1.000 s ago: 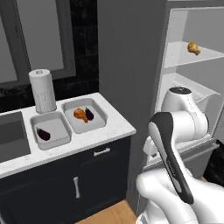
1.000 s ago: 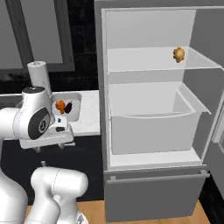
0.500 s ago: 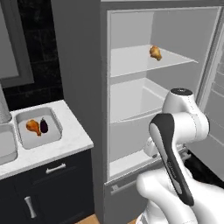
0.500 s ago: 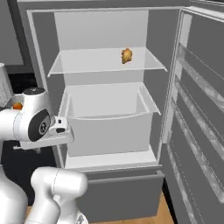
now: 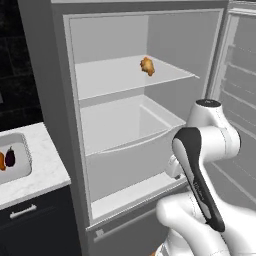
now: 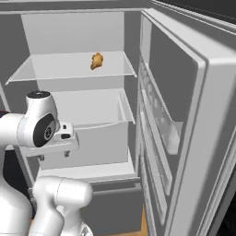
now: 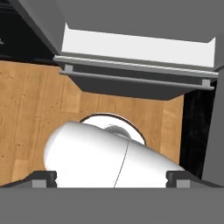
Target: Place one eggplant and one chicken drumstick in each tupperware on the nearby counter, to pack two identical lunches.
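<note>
A chicken drumstick (image 5: pixel 146 66) lies on the upper shelf of the open fridge, and is seen again as the drumstick (image 6: pixel 96 60) from the right. At the far left, one tupperware (image 5: pixel 22 172) sits on the counter (image 5: pixel 45 162) holding an eggplant (image 5: pixel 10 157) and an orange drumstick (image 5: pixel 1 161) cut by the frame edge. My gripper (image 6: pixel 54 156) hangs low in front of the fridge drawer, pointing down, open and holding nothing. In the hand view the gripper (image 7: pixel 111 178) has its tips far apart over the wooden floor.
The fridge door (image 6: pixel 184 120) stands open to the right, close to the arm. A deep white drawer (image 6: pixel 92 138) sits below the shelf. Wooden floor (image 7: pixel 39 100) lies under the fridge's bottom edge (image 7: pixel 135 83). Dark cabinet fronts (image 5: pixel 30 225) run under the counter.
The base has swung right, so the counter and tupperware slid to the left edge and the fridge came to the centre. The gripper stays open.
</note>
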Motion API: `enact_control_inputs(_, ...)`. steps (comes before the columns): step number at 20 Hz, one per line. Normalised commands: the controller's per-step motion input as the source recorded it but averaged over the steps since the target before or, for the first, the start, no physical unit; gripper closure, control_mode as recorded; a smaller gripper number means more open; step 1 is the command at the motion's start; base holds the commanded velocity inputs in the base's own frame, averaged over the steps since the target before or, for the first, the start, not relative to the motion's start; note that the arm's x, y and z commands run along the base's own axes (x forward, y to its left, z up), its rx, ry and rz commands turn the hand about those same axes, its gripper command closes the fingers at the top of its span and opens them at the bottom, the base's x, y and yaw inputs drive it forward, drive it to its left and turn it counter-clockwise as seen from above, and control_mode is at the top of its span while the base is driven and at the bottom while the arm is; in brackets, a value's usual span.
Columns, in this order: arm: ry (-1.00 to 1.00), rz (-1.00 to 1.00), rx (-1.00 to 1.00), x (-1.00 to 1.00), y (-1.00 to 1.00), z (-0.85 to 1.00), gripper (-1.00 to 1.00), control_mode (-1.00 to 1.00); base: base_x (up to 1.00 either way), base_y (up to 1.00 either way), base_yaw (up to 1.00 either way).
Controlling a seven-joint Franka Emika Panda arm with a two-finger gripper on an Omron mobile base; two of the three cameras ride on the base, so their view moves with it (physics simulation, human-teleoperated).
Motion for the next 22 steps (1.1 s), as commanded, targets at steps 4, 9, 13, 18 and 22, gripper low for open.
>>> enact_control_inputs(4, 0.00, 0.00, 0.00, 0.00, 0.00, 0.00, -1.00, 1.00, 0.69, 0.00, -0.06)
enact_control_inputs(9, 0.00, 0.00, 0.00, 0.00, 0.00, 0.00, -1.00, 1.00, 0.73, -0.09, 0.01)
enact_control_inputs(13, 0.00, 0.00, 0.00, 0.00, 0.00, 0.00, -1.00, 1.00, 0.29, -0.10, 0.04)
enact_control_inputs(18, 0.00, 0.00, 0.00, 0.01, -0.02, 0.01, -1.00, -1.00, 0.12, -0.07, 0.03)
enact_control_inputs(22, -0.37, 0.00, 0.00, 0.00, -0.08, 0.54, -1.00, -1.00, 0.00, 0.00, 0.00)
